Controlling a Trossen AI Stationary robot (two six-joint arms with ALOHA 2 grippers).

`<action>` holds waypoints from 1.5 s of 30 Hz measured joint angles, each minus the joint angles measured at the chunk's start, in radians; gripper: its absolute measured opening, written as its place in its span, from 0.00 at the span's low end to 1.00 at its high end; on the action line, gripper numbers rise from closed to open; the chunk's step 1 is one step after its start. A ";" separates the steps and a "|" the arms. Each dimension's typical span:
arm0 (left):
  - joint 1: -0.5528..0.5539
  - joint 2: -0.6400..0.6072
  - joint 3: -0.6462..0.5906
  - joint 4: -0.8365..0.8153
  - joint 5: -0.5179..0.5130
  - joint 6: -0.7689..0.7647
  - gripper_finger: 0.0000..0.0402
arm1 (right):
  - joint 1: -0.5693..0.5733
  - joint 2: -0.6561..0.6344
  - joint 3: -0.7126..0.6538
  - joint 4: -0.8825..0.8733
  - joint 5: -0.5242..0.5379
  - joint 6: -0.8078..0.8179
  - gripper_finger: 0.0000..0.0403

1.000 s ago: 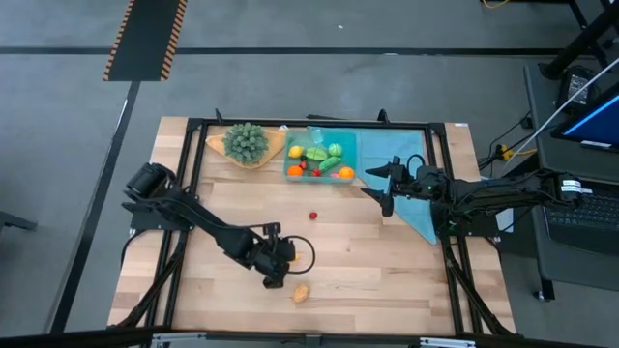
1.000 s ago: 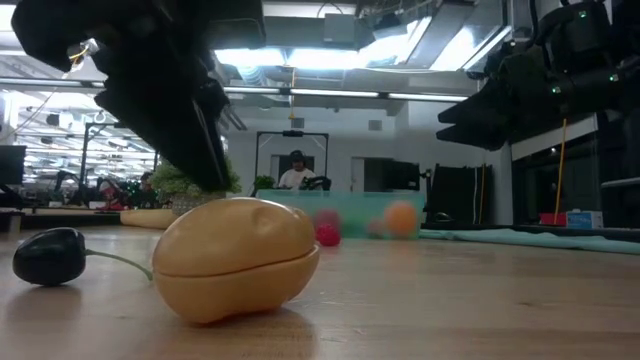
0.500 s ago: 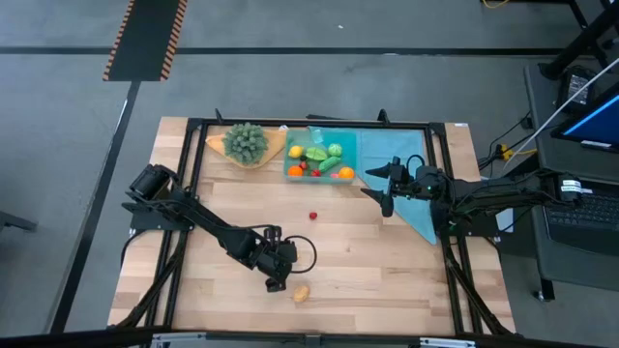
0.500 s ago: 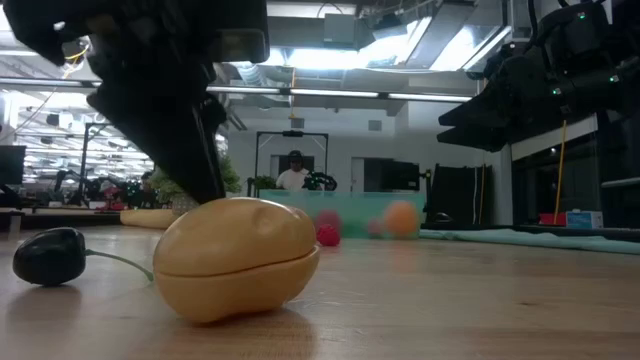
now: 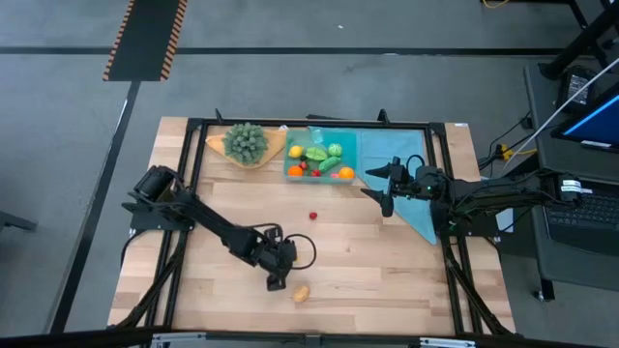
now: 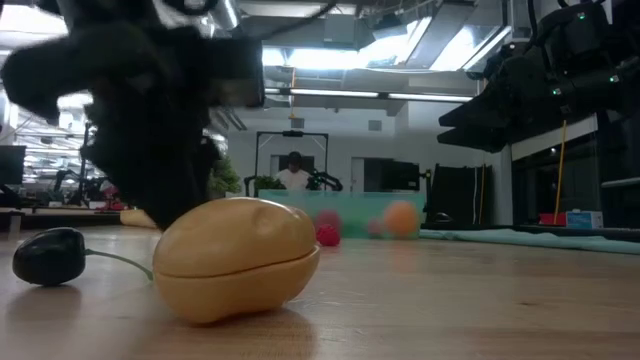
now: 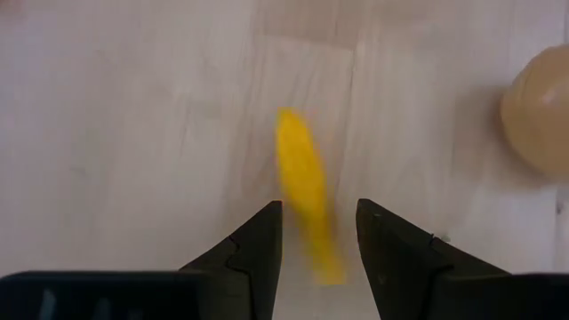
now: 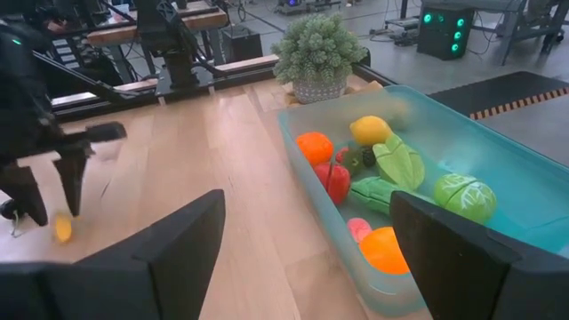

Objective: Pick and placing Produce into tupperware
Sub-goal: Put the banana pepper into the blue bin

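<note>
A slim yellow piece of produce (image 7: 302, 178) lies on the wooden table near its front edge. My left gripper (image 7: 316, 209) hangs open just above it, pointing steeply down, one finger on either side of the piece's near end. In the right wrist view the fingers stand a little above the yellow piece (image 8: 62, 229). A tan piece (image 5: 302, 292) rests on the table beside it. The teal tupperware (image 5: 321, 155) at the far middle holds several pieces of produce. My right gripper (image 5: 382, 188) waits open beside it.
A small red piece (image 5: 312, 217) lies mid-table. A dark piece with a green stem (image 6: 50, 255) lies left of the tan piece (image 6: 237, 255) in the low view. A bushy plant on a wooden dish (image 5: 247, 143) stands left of the tupperware, and a teal cloth (image 5: 416, 203) lies under my right arm.
My left gripper has sunk toward the table over the yellow piece and has tipped and rolled a little. Its fingers keep the same gap. The produce has stayed where it was.
</note>
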 joint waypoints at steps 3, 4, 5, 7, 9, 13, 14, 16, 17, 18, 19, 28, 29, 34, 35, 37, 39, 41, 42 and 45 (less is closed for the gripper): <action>0.018 -0.004 -0.058 0.092 0.042 -0.002 0.34 | 0.000 0.000 0.000 0.000 0.000 0.000 0.79; 0.024 -0.006 -0.073 0.120 0.052 -0.002 0.34 | 0.000 0.000 0.000 0.000 0.000 0.003 0.79; 0.029 -0.008 -0.085 0.140 0.062 -0.002 0.34 | 0.000 0.000 0.000 0.000 0.000 0.007 0.79; 0.037 -0.008 -0.098 0.165 0.080 -0.002 0.34 | 0.000 0.000 0.000 0.000 0.000 0.013 0.79; 0.039 -0.008 -0.100 0.169 0.083 -0.001 0.34 | 0.000 0.000 0.000 -0.001 0.000 0.013 0.79; 0.039 -0.006 -0.101 0.170 0.084 0.006 0.33 | 0.000 0.000 0.000 -0.001 0.000 0.013 0.79; 0.039 -0.006 -0.101 0.169 0.084 0.006 0.33 | 0.000 0.000 0.000 -0.001 0.000 0.013 0.79; 0.040 -0.005 -0.101 0.169 0.083 0.006 0.30 | 0.000 0.000 0.000 -0.001 0.000 0.013 0.79; 0.040 -0.005 -0.101 0.168 0.081 0.006 0.29 | 0.000 0.000 0.000 -0.001 0.000 0.013 0.79; 0.040 -0.005 -0.101 0.167 0.079 0.006 0.28 | 0.000 0.000 0.000 -0.001 0.000 0.013 0.79; 0.040 -0.005 -0.101 0.165 0.075 0.006 0.26 | 0.000 0.000 0.000 -0.001 0.000 0.013 0.79; 0.039 -0.003 -0.103 0.160 0.040 0.042 0.12 | 0.000 0.000 0.000 -0.001 0.000 0.012 0.79; 0.039 -0.003 -0.103 0.161 0.033 0.051 0.10 | 0.000 0.000 0.000 -0.001 0.000 0.012 0.79; 0.039 -0.002 -0.102 0.164 0.022 0.059 0.02 | 0.000 0.000 0.000 -0.001 0.000 0.012 0.79; 0.039 -0.002 -0.103 0.164 0.021 0.059 0.02 | 0.000 0.000 0.000 -0.001 0.000 0.012 0.79; 0.039 -0.002 -0.102 0.164 0.021 0.059 0.02 | 0.000 0.000 0.000 -0.001 0.000 0.012 0.79; 0.039 -0.002 -0.102 0.164 0.021 0.060 0.04 | 0.000 0.000 0.000 0.000 0.000 0.012 0.79; 0.039 -0.007 -0.103 0.163 0.021 0.060 0.04 | 0.000 0.000 0.000 -0.001 0.000 0.012 0.79; 0.039 -0.010 -0.103 0.162 0.021 0.060 0.04 | 0.000 0.000 0.000 -0.001 0.000 0.013 0.79; 0.040 -0.031 -0.106 0.135 0.021 0.081 0.02 | 0.000 0.000 0.000 -0.001 0.000 0.015 0.79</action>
